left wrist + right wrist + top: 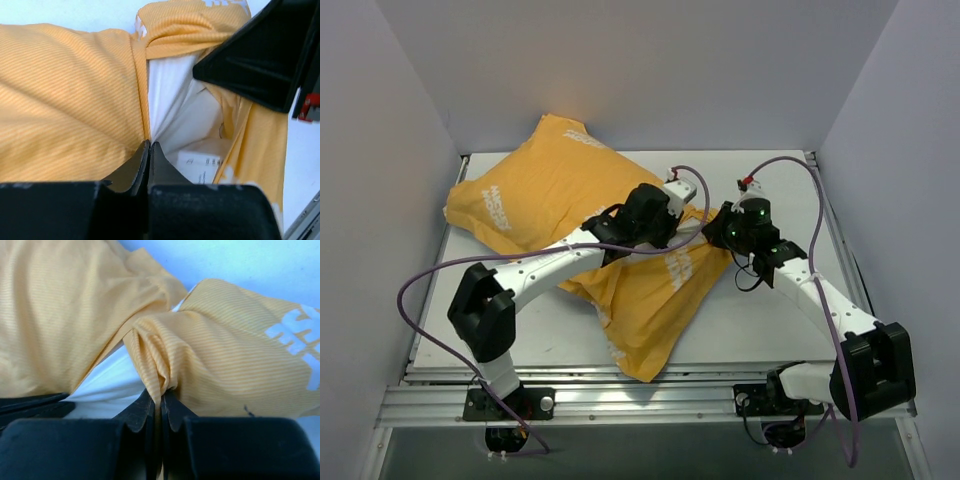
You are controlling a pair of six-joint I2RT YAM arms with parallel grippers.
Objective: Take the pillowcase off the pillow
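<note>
The pillowcase point(540, 200), orange-yellow side up with white lettering, lies across the table with the pillow inside it. My left gripper point(682, 222) and right gripper point(718, 232) meet at its open end near the table's middle. In the left wrist view the left gripper point(149, 145) is shut on the pillowcase point(65, 100) hem, beside the exposed white pillow point(170, 95) and its printed tag point(200, 162). In the right wrist view the right gripper point(161, 396) is shut on a bunched fold of the pillowcase point(225, 355), and the pillow point(107, 382) shows in the opening.
The white table point(770, 320) is boxed in by pale walls on the left, back and right. A metal rail point(640, 400) runs along the near edge. Purple cables loop off both arms. The right gripper's black body point(260, 60) fills the left wrist view's upper right.
</note>
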